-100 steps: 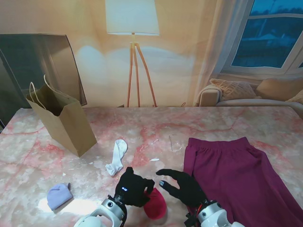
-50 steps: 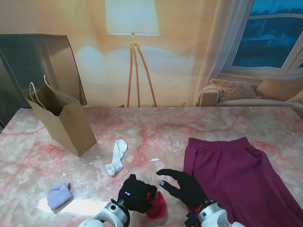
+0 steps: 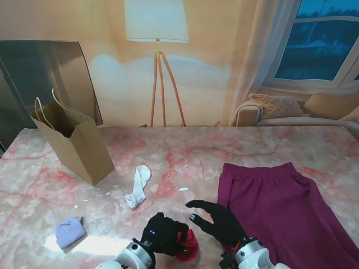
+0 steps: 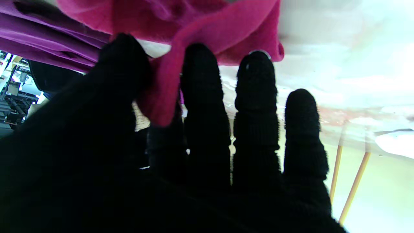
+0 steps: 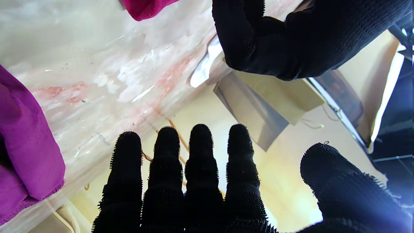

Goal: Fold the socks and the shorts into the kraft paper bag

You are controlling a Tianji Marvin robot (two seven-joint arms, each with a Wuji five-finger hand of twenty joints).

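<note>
Robot hand (image 3: 164,233) — half-hiding red sock (image 3: 188,246)

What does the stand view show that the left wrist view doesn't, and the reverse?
Only the stand view shows the kraft paper bag, lilac sock and the open right hand. Only the left wrist view shows red sock fabric pinched between the fingers. Both show the left hand, red sock, white sock and purple shorts.

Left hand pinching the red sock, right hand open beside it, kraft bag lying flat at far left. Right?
Not quite: the kraft bag stands upright, mouth open, per the stand view. The rest holds: left hand grips the red sock, right hand is open beside it.
</note>
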